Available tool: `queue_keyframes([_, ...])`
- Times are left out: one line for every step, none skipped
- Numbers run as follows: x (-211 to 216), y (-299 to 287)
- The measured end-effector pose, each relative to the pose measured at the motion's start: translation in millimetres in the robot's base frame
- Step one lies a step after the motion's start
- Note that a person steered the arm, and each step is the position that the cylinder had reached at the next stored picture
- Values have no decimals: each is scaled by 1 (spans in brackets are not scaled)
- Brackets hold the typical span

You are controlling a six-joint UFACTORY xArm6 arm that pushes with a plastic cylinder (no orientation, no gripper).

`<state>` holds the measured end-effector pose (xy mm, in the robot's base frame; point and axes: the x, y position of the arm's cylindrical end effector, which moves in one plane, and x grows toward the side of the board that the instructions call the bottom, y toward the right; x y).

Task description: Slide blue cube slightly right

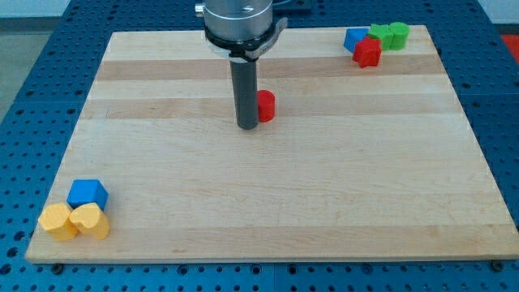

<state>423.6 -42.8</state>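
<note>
A pale wooden board [268, 195], striped in light planks, lies on a blue perforated table [40, 65], with one robot arm reaching down from the view's top. The arm carries no claw, so nothing opens, closes or grips; it ends in a straight dark rod under a silvery round mount [242, 20]. My tip [247, 126] stands on the board a little above its middle, just left of a small red cylinder-like block [266, 105], which sits right beside the rod and is partly hidden by it; whether the two touch cannot be told.

The blue cube [87, 194] rests far from the tip, near the board's corner at the view's bottom left. Just below it lie two yellow blocks: a yellow many-sided block [58, 221] on the left and a yellow heart-shaped block [90, 221] on the right, the pair pressed together and apparently touching the cube's lower edge.

At the view's top right, four blocks crowd the board's corner. A blue block of unclear shape [354, 39] sits leftmost, a red star-like block [367, 53] lies just below and to its right, and two green blocks, one star-like [379, 35] and one rounded [398, 35], stand side by side further right.
</note>
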Motion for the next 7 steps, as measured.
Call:
queue_keyframes([7,-53])
queue_keyframes([7,-120])
queue_keyframes([7,-193])
queue_keyframes([12,-262])
queue_keyframes([17,-262])
queue_keyframes([45,-262])
queue_keyframes([81,-262])
